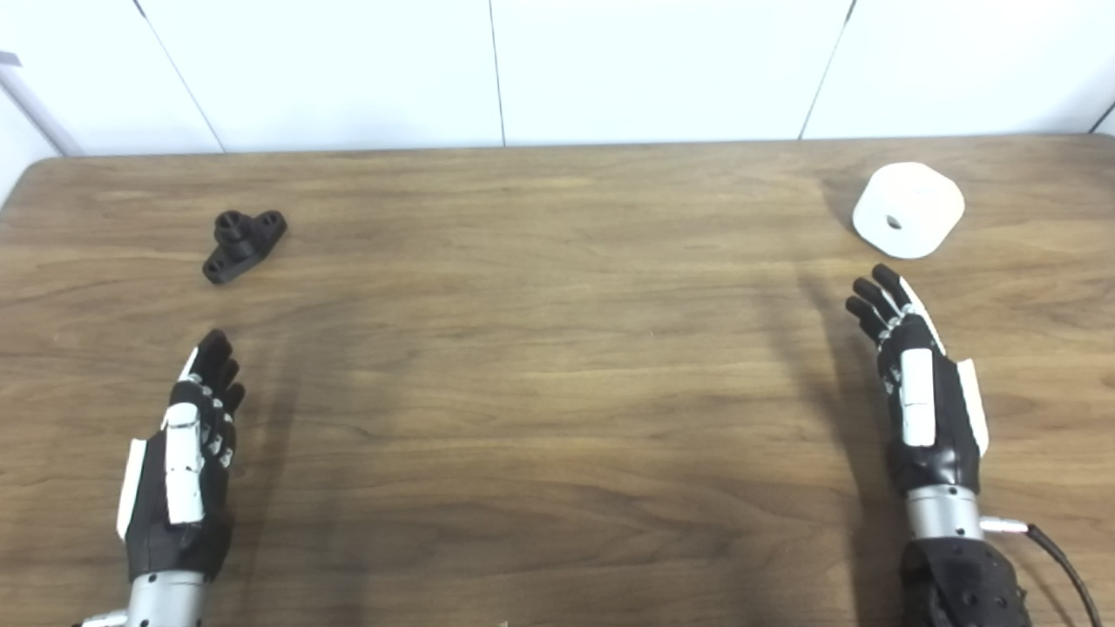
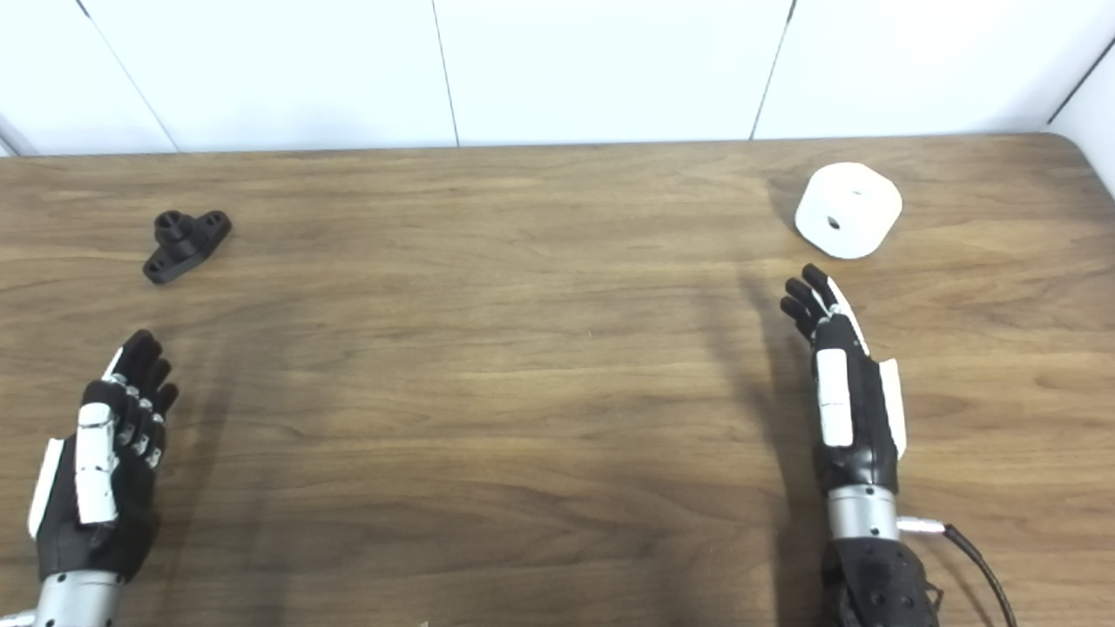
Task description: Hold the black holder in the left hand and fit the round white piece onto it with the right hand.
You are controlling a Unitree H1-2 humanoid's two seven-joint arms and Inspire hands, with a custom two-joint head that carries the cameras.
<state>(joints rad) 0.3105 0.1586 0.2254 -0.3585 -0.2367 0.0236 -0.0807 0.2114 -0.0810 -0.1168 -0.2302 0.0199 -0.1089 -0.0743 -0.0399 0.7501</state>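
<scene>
The black holder (image 1: 244, 244) lies flat on the wooden table (image 1: 540, 348) at the far left, a short stub sticking up from its base. The round white piece (image 1: 908, 210), with a small hole in its face, rests at the far right. My left hand (image 1: 187, 448) hovers open near the front left, fingers stretched toward the holder but well short of it. My right hand (image 1: 915, 374) is open too, fingertips a little below the white piece and not touching it. Neither hand holds anything.
A white panelled wall (image 1: 557, 70) runs behind the table's far edge. A thin black cable (image 1: 1058, 557) trails from my right wrist at the bottom right. Bare wood lies between the two hands.
</scene>
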